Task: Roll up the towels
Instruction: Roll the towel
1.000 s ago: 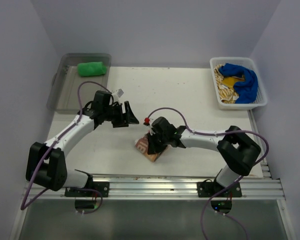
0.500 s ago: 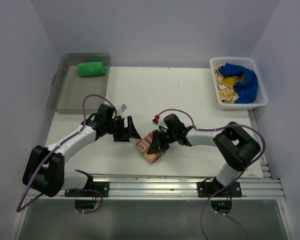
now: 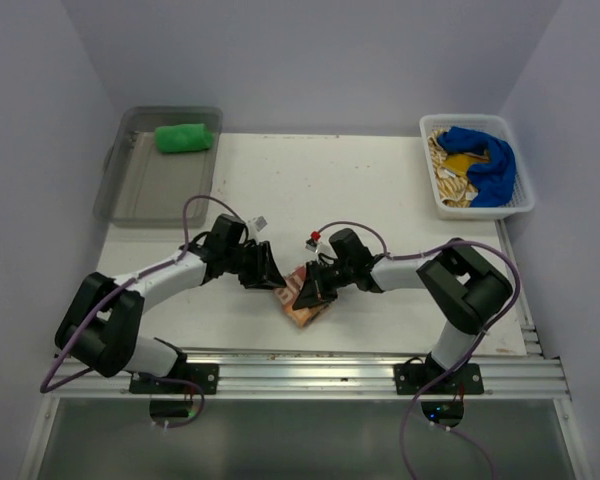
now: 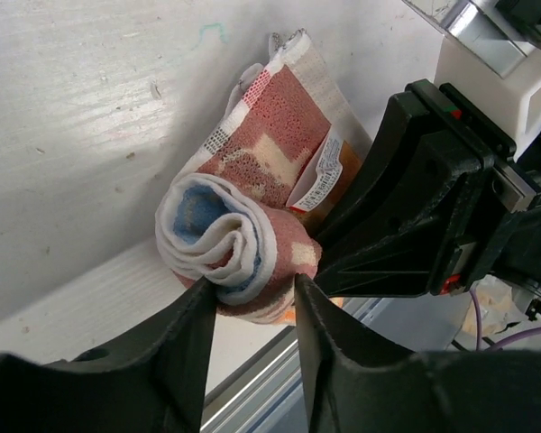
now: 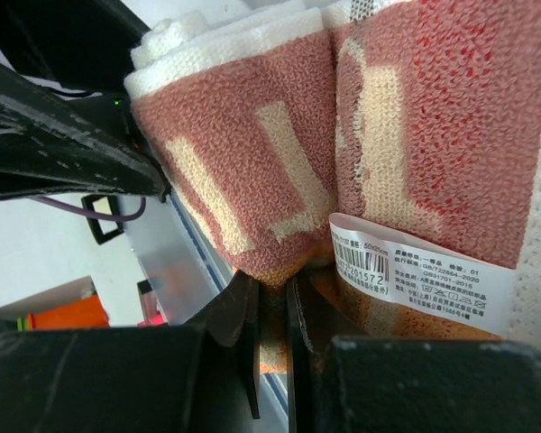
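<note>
The orange-and-white towel [image 3: 305, 312] lies partly rolled near the table's front edge. In the left wrist view its rolled end [image 4: 225, 244] faces the camera. My left gripper [image 3: 270, 272] is open, its fingertips [image 4: 252, 290] on either side of that rolled end. My right gripper [image 3: 306, 290] is shut on a fold of the same towel [image 5: 252, 153], beside its white label [image 5: 424, 262]. A rolled green towel [image 3: 184, 137] lies in the clear bin. The deep blue towel [image 3: 488, 160] and the yellow-tan patterned towel [image 3: 444, 178] lie loose in the white basket.
The clear plastic bin [image 3: 130, 190] stands at the back left. The white basket [image 3: 520, 205] stands at the back right. The metal rail [image 3: 310, 372] runs along the table's front edge, just below the towel. The two grippers are almost touching.
My left gripper has moved right and toward the front, up to the orange-and-white towel's rolled end. My right gripper has kept its hold and shifted slightly.
</note>
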